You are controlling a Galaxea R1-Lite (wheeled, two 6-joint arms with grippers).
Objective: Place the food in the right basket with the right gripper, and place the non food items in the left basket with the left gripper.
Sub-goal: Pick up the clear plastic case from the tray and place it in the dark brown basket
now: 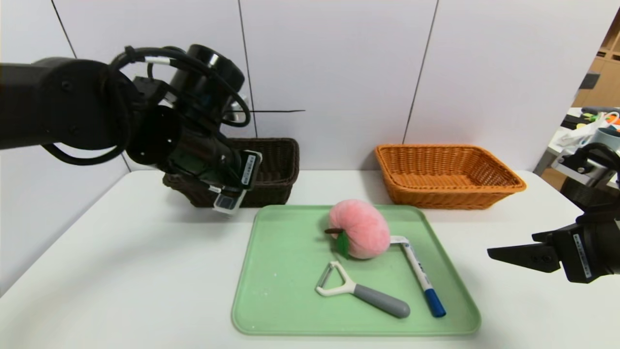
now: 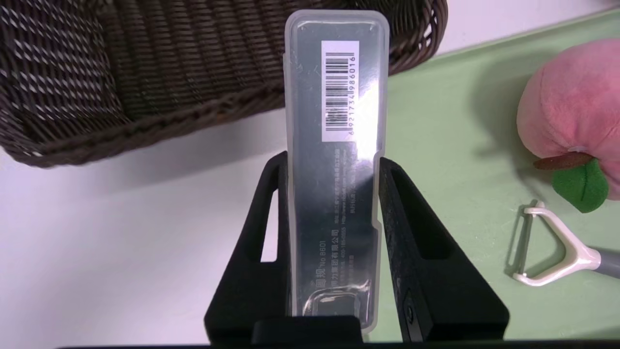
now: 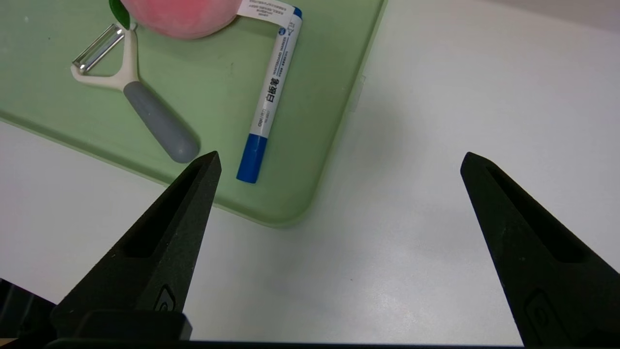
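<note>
Head view: the left pincer (image 1: 232,191) hangs above the white desk (image 1: 121,271), just in front of the dark basket (image 1: 276,169) and off the tray's (image 1: 281,291) far-left corner. It pinches the case (image 1: 244,182), a slim translucent box with a barcode label. In the left wrist view the two black fingers (image 2: 411,242) press against the case's (image 2: 336,145) long sides, and its far end points toward the dark basket (image 2: 145,72), whose rim lies beyond it. Whether the case is over the basket or short of it I cannot tell; the desk (image 2: 97,242) shows below the pincer (image 2: 332,160).

The peach (image 1: 361,228) sits on the green tray, toward its far side, with stem and leaf facing the left. The marker (image 1: 419,276) lies beside it on the right, blue cap toward the near edge, its far end under the peach's white tag. The peeler (image 1: 358,291) lies nearer the tray's front, blade end toward the peach, grey handle toward the marker's cap.

The orange basket (image 1: 450,174) stands at the far right of the desk, beyond the tray, and shows nothing inside.

The right pincer (image 1: 513,254) is parked low over the desk to the right of the tray, spread wide. The right wrist view shows its fingers (image 3: 160,252) well apart over bare desk (image 3: 387,242), holding nothing, with the tray's corner (image 3: 300,194), marker (image 3: 273,92) and peeler (image 3: 140,97) beyond.
</note>
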